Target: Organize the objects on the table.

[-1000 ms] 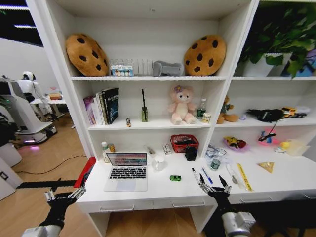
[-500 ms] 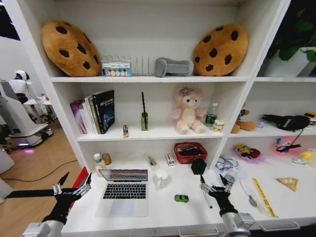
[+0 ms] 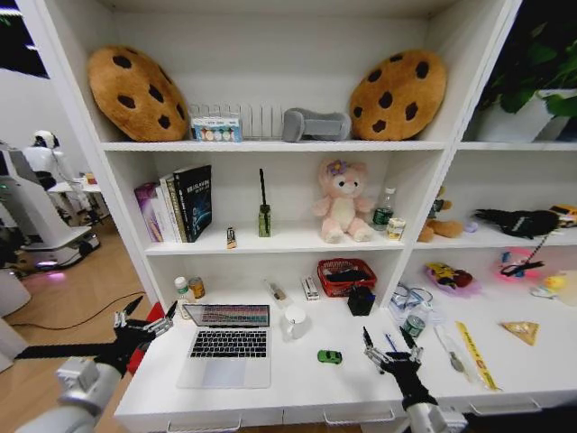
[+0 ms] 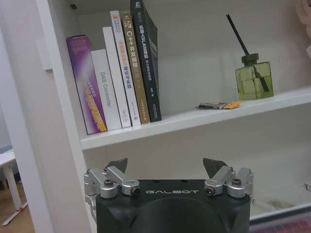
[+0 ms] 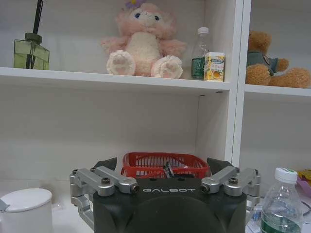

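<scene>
At lower left of the head view: left gripper (image 3: 144, 320), black with silver finger links, jaws spread wide, empty, hovering off the left end of the long white flat-topped table (image 3: 288, 388). At lower right: right gripper (image 3: 390, 347), same build, jaws also wide apart and empty, poised above the front of the tabletop, right of centre.

On the tabletop, left of centre: slim silver laptop (image 3: 225, 343), lid open, keyboard facing forward. Between laptop and right gripper: tiny green toy car (image 3: 329, 356). Just beside the right gripper's fingers: blue pen (image 3: 390, 342); no contact. To the right: long yellow strip (image 3: 472, 354) lying flat, small clear bottle with white cap (image 3: 415, 323) upright behind it.

Further back, centre frame: white lidded mug (image 3: 294, 321), black cube-shaped object (image 3: 361, 299), red mesh basket (image 3: 346, 275) against the shelf back.

Middle shelf: row of upright books (image 3: 176, 203), green glass reed diffuser (image 3: 263, 216), pink plush bear (image 3: 342, 203).

Top shelf, upper left and upper right: two brown cookie-shaped cushions (image 3: 135, 90), leaning.
</scene>
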Tool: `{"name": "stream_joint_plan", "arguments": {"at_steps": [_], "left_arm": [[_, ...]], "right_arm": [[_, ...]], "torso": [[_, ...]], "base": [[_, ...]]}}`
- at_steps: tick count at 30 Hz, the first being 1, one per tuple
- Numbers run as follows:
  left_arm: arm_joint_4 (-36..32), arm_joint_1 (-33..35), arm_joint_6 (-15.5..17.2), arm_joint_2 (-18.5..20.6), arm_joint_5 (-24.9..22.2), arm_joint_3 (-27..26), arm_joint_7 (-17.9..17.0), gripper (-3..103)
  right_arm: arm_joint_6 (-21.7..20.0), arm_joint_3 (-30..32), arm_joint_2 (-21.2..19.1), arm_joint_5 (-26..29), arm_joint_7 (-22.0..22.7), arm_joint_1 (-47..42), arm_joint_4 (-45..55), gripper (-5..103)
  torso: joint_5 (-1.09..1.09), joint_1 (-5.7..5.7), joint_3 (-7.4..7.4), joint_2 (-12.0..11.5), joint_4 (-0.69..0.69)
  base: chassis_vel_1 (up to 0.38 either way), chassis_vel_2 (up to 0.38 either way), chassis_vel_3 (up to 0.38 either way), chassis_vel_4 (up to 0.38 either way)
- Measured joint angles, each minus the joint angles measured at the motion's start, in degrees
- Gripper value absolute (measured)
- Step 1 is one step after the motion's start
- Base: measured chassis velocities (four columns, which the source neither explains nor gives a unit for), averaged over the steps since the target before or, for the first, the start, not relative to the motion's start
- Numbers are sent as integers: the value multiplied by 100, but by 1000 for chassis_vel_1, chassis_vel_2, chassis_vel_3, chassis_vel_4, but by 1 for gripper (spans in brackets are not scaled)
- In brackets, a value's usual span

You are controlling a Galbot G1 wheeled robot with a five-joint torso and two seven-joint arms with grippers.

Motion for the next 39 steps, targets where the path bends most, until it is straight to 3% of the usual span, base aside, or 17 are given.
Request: {"name": "stream_joint_plan", "arguments": {"at_steps": [2,3,4,7,13,15,17,22,24,25,31,34,39], "left_arm": [[21,-83,22,74,-61,20,-25,90],[84,-364,93,358,-261,96,-83,80],[84,-364,93,358,-261,96,-83,80],[66,-493,170,673,-441,237,-136,64],[-21,-490,168,745,-458,374,-137,47],[-87,-466,156,764,-460,380,-130,30],[-108,-457,154,785,-462,381,-129,30],[-125,-483,152,964,-488,458,-138,9],[-118,-491,152,981,-490,470,-138,9],[-85,-522,152,1045,-493,510,-140,1],[29,-568,152,1217,-505,621,-95,0],[349,-774,192,1619,-530,1054,40,0],[667,-1280,193,1744,-474,1653,51,0]], "right_arm": [[-6,2,-7,4,2,13,-6,100],[-34,3,-33,26,16,56,-38,100],[-34,3,-33,26,16,56,-38,100],[-77,-2,-50,69,34,115,-96,100],[-94,-18,-43,78,38,149,-145,100],[-100,-18,-41,89,41,164,-158,100],[-102,-18,-41,96,42,168,-162,100],[-105,-14,-43,119,44,171,-186,100],[-105,-13,-43,120,45,171,-187,100],[-105,-3,-41,121,43,161,-188,100],[-89,24,-38,122,36,131,-195,100],[-65,28,-31,112,29,135,-259,100],[-33,30,-9,95,14,140,-320,100]], "torso": [[0,0,0,0,0],[1,0,0,0,0],[1,0,0,0,0],[2,0,0,0,1],[1,0,0,0,2],[2,-1,0,0,1],[2,-1,0,0,2],[2,-1,0,0,0],[2,-1,0,0,-1],[2,-1,0,0,0],[2,-1,0,0,0],[2,-1,-1,0,1],[1,-1,0,0,-1]], "base": [[0,0,0,0],[0,0,0,0],[0,0,0,0],[0,0,0,0],[0,0,0,0],[0,0,0,0],[0,0,0,0],[0,0,0,0],[0,0,0,0],[0,0,0,0],[0,0,0,0],[0,0,0,0],[0,0,0,0]]}}
